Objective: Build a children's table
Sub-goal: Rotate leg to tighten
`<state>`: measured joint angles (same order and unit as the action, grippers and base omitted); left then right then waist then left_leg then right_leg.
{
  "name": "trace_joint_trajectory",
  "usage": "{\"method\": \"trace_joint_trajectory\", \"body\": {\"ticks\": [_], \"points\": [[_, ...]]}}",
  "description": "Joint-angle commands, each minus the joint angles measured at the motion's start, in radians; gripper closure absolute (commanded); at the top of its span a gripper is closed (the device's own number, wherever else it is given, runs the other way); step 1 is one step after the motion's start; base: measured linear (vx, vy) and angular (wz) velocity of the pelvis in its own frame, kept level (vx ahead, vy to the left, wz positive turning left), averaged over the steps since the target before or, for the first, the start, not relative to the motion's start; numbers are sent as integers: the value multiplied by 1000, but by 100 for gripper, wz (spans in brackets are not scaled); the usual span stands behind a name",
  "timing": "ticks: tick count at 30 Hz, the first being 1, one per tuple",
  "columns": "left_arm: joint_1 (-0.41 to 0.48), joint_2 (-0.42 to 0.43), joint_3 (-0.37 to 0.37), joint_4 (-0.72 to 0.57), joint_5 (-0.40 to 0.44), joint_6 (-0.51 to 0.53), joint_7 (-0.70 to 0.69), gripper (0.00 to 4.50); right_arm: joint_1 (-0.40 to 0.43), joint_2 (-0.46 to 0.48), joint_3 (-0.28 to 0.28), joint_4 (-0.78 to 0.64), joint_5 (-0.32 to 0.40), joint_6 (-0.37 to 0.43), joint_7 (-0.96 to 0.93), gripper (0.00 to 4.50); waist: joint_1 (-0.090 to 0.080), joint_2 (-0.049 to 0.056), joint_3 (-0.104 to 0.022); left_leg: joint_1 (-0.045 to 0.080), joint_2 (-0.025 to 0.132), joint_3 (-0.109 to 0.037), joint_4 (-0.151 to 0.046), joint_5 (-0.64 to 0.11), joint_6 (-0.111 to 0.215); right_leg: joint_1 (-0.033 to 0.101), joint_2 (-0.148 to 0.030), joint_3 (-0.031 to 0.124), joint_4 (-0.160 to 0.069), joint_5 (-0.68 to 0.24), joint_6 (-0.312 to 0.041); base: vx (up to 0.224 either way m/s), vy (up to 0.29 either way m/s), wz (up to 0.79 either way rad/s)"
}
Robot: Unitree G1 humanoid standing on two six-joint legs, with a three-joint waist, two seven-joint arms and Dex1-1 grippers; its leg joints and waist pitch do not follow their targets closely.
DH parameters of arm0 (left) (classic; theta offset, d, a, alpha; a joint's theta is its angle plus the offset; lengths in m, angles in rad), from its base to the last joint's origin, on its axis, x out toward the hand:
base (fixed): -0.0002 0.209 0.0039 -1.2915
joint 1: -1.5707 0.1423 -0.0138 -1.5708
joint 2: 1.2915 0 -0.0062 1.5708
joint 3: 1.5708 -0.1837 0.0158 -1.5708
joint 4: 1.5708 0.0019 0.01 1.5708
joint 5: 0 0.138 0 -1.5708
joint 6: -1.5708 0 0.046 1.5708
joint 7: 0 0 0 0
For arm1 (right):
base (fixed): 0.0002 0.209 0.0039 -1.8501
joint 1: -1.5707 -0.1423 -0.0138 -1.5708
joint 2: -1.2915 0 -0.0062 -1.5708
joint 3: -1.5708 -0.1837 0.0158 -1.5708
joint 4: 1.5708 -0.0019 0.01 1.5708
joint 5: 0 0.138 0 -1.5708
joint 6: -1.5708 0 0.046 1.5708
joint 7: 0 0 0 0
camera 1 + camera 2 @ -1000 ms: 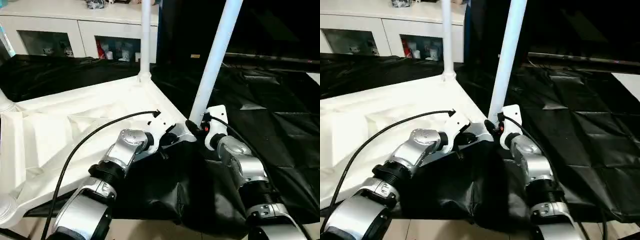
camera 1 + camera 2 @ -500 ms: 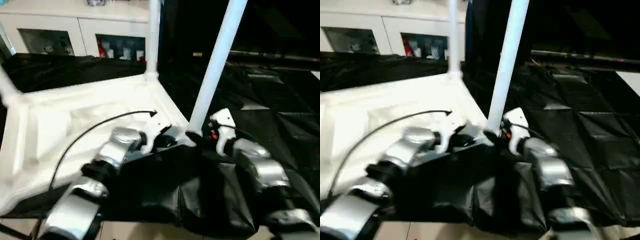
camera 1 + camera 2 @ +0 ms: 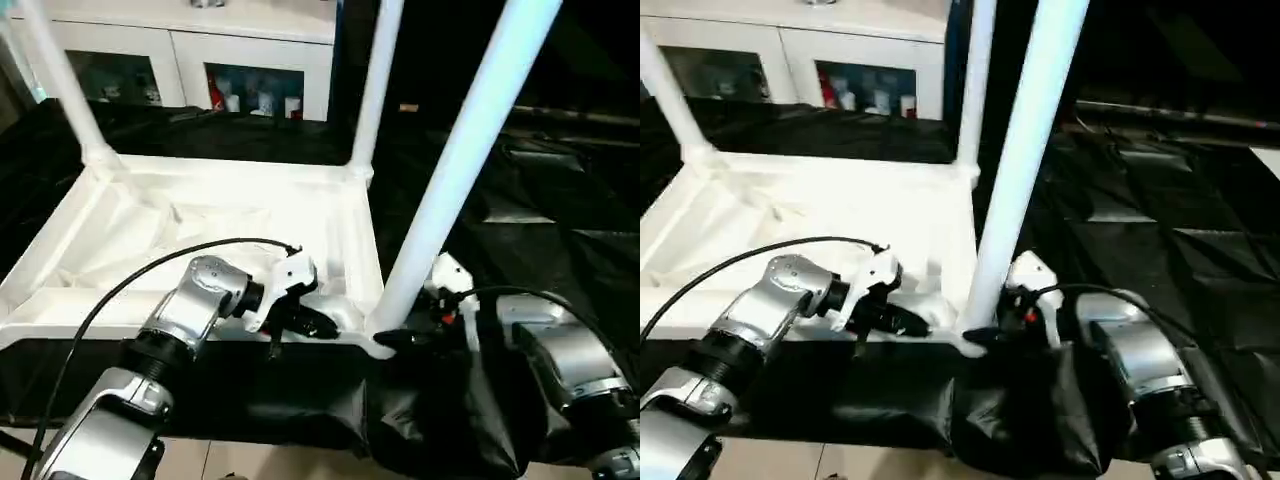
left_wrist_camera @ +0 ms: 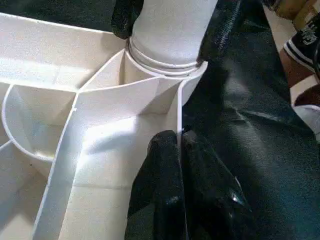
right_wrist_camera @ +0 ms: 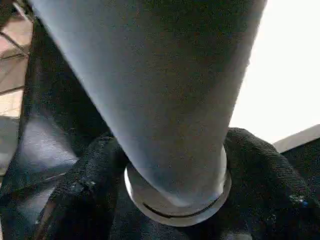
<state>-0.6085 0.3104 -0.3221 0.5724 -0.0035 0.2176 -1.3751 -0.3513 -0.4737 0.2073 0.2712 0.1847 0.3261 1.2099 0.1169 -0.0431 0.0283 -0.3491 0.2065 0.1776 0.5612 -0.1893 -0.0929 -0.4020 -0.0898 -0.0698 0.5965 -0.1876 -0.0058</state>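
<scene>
The white tabletop (image 3: 200, 215) lies upside down on black cloth, ribs up. Three white legs stand in its corner sockets: far left (image 3: 55, 80), far right (image 3: 370, 90) and the near right leg (image 3: 465, 165). My left gripper (image 3: 305, 322) is shut on the tabletop's thin rim wall (image 4: 177, 107) just beside the near right socket. My right gripper (image 3: 397, 338) is closed round the base of the near right leg (image 5: 165, 90), one black finger (image 5: 87, 190) on each side of the collar. Those fingers also flank that leg (image 4: 170, 25) in the left wrist view.
A white cabinet (image 3: 250, 55) with glass doors stands behind the table. Crumpled black cloth (image 3: 560, 220) covers the surface to the right and hangs over the near edge. A person's shoe (image 4: 302, 45) is on the floor close to the near corner.
The tabletop has swung round and now lies squarer to me, its near right corner closer. The far left leg has come into view. Both grippers kept their places on rim and leg.
</scene>
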Motion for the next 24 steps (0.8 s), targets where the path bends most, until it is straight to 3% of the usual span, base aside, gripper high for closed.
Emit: {"method": "trace_joint_trajectory", "body": {"ticks": [1, 8, 11, 13, 14, 18, 20, 24], "points": [[-7, -28, -6, -42, -32, 1, 3, 450, 26, 18, 87, -18, 5, 30, 54, 170, 2, -2, -43, 1, 30, 0, -60, -169, 53, 54, -55, 42, -59, -131, -222, 0, 0, 0], [-4, -28, -4, -37, -26, -1, 20, 450, 31, 16, 88, -26, 13, 42, 57, 203, 3, -3, -45, 1, 27, 1, -56, -141, 63, 56, -53, 41, -56, -96, -228, 0, 0, 0], [-16, -44, 15, -7, -5, -16, 102, 450, 36, 43, 63, -5, 6, 25, 8, 203, 2, -4, -45, 1, 27, 1, -56, -143, 61, 56, -53, 41, -56, -101, -226, 0, 0, 0], [-30, -64, 35, 24, 10, -24, 180, 450, 32, 76, 41, 30, -10, -2, -63, 203, 1, -5, -42, 1, 26, 1, -57, -163, 57, 54, -54, 42, -61, -135, -219, 0, 0, 0], [-31, -65, 36, 25, 10, -24, 182, 450, 31, 78, 40, 32, -11, -3, -66, 204, -1, -4, -39, 1, 25, 0, -60, -194, 44, 52, -57, 41, -68, -196, -208, 0, 0, 0], [-79, -140, 88, 127, 54, -7, 463, 450, -8, 208, -38, 167, -60, -4, -375, 205, -12, -9, -33, 4, 20, -8, -68, -287, -5, 43, -58, 38, -90, -441, -121, -14, 1, -1], [-89, -163, 98, 150, 64, 9, 537, 450, -18, 249, -59, 199, -70, -7, -460, 207, -16, -8, -34, 6, 21, -13, -71, -306, -13, 40, -61, 37, -97, -492, -90, 0, 0, 0], [-101, -228, 106, 184, 80, 12, 666, 450, -48, 367, -112, 261, -91, 3, -701, 238, -27, -10, -34, 8, 19, -14, -72, -321, -13, 33, -58, 36, -103, -493, -82, 0, 0, 0]]}}
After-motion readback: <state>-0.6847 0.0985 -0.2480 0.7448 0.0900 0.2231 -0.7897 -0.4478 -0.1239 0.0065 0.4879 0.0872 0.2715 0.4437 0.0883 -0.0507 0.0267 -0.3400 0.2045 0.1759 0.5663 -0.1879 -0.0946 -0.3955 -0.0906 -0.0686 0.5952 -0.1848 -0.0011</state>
